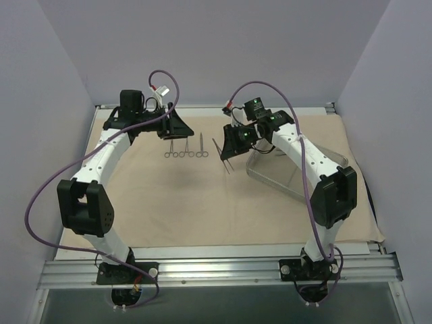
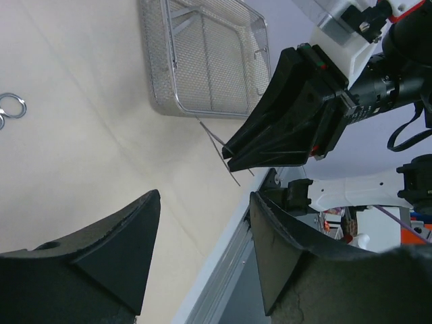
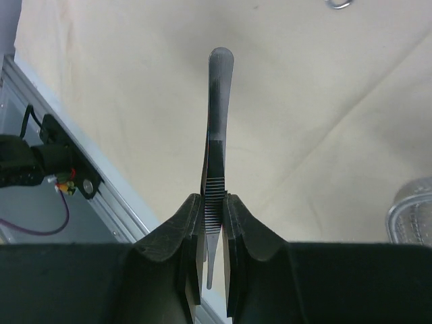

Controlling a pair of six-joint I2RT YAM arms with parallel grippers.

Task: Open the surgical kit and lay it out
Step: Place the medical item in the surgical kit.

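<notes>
A beige cloth lies spread over the table. On its right side sits the tray. Just left of the tray, the right gripper is clamped on 1 pair of tweezers, which points away from its fingers. Farther back, 3 scissors lie side by side on the cloth. Just beyond them hovers the left gripper, fingers apart, holding nothing.

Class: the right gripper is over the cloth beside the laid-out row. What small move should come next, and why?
Probably bring the tweezers left to the open left gripper, so that it can take them over. The right gripper's jaws are clamped on the tweezers, held over bare cloth beside that row.
</notes>
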